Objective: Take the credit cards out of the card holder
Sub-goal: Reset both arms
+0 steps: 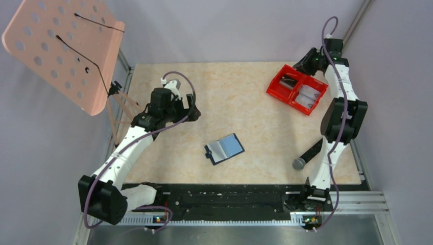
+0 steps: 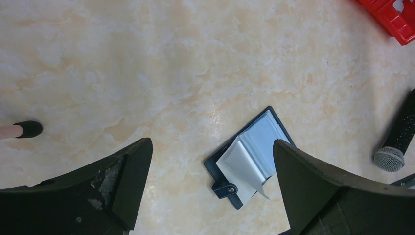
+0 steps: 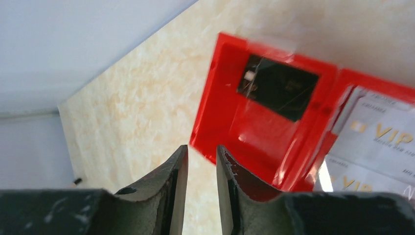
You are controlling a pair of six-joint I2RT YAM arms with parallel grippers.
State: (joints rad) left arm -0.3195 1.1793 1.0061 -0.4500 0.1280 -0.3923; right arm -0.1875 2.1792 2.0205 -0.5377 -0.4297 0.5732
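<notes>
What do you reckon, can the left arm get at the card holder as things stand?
Probably yes. The card holder lies open on the bare table, nothing on or against it, and the left pincer faces it, jaws wide and empty. The microphone lies off to the side.

There is one card holder (image 1: 224,148), one red bin (image 3: 215,98) and one microphone (image 1: 308,155). The bin holds one black card (image 3: 279,88) and at least two pale cards (image 3: 377,132).
</notes>
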